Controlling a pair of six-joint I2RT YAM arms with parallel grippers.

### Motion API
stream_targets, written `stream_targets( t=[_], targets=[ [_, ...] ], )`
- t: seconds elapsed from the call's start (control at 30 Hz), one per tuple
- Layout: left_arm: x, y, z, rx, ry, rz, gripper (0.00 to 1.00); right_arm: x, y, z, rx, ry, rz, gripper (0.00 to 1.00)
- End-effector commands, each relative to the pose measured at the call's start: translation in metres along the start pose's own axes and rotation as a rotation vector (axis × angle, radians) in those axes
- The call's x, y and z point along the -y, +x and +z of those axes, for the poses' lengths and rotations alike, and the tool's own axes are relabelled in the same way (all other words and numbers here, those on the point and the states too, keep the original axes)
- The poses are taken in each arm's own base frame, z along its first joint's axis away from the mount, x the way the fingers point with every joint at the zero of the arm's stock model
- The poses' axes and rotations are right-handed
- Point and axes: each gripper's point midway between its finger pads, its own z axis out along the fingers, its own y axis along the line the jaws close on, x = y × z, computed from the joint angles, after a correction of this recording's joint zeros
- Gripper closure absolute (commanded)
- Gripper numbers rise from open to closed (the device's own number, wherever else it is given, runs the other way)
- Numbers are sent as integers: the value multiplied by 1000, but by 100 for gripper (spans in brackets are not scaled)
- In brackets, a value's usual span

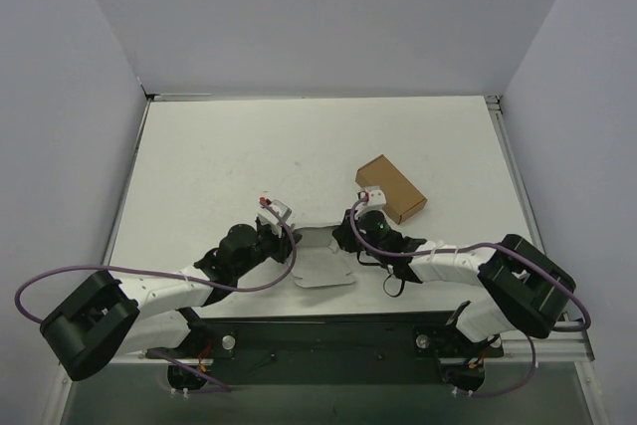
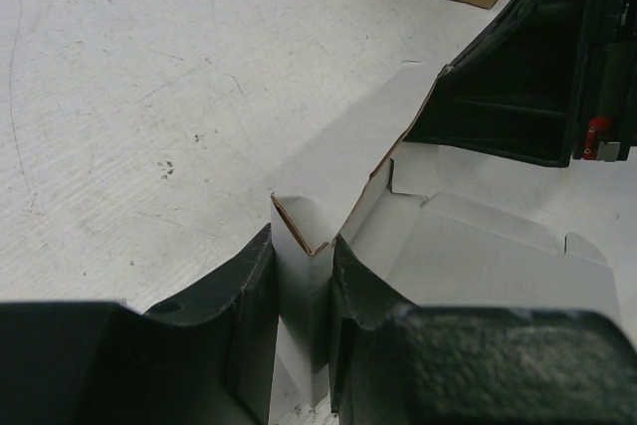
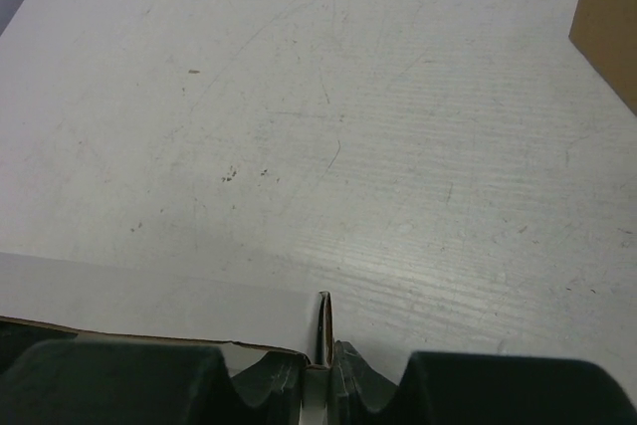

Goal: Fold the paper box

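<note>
Near the middle of the table (image 1: 219,156), just ahead of the arm bases, lies the paper box (image 1: 323,264), partly raised. Its flat panel spreads toward the near edge. One upright wall runs left to right between the two grippers. Overall long axis cannot be told.

Material is thin white card with a brown cut edge, notched and tabbed. The table surface is white, scuffed and finely scratched.

The left gripper (image 2: 302,276) is clamped on a standing corner flap. The right gripper (image 3: 320,365) pinches the wall's other end, fingers nearly together.

A brown box (image 1: 391,189), closed cardboard, sits just beyond the right gripper, apart from the card. Wide bare table lies to the far and left sides.
</note>
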Motion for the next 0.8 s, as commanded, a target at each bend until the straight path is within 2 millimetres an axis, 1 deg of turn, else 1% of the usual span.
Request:
stream_targets(
  t=[0.0, 0.03, 0.07, 0.1, 0.13, 0.2, 0.23, 0.3, 0.43, 0.47, 0.57, 0.77],
  targets=[
    [24, -54, -2, 175, 87, 0, 100, 65, 13, -10, -22, 356, -68, 100],
    [24, -54, -3, 177, 87, 1, 100, 70, 13, -14, -29, 398, -83, 100],
    [25, -54, -4, 178, 88, 6, 100, 69, 12, -15, -25, 415, -96, 100],
    [21, -57, -4, 188, 65, 4, 100, 71, 10, -16, -18, 435, -97, 100],
    [21, -57, -4, 187, 63, 7, 100, 74, 6, -19, -6, 472, -111, 100],
    [20, -58, -3, 186, 58, 6, 100, 75, 5, -20, 3, 504, -132, 100],
    [20, -56, -3, 179, 55, 8, 100, 77, -1, -23, 19, 543, -147, 100],
    [20, -56, -2, 175, 53, 8, 100, 78, -3, -24, 25, 574, -171, 100],
    [20, -57, -2, 177, 48, 8, 100, 87, -9, -32, 78, 669, -183, 100],
    [20, -57, -2, 179, 49, 5, 100, 90, -14, -34, 106, 702, -197, 100],
    [22, -58, -2, 176, 55, 1, 100, 94, -19, -37, 136, 761, -236, 100],
    [26, -61, -3, 181, 63, -2, 100, 101, -17, -39, 167, 806, -231, 100]
  ],
)
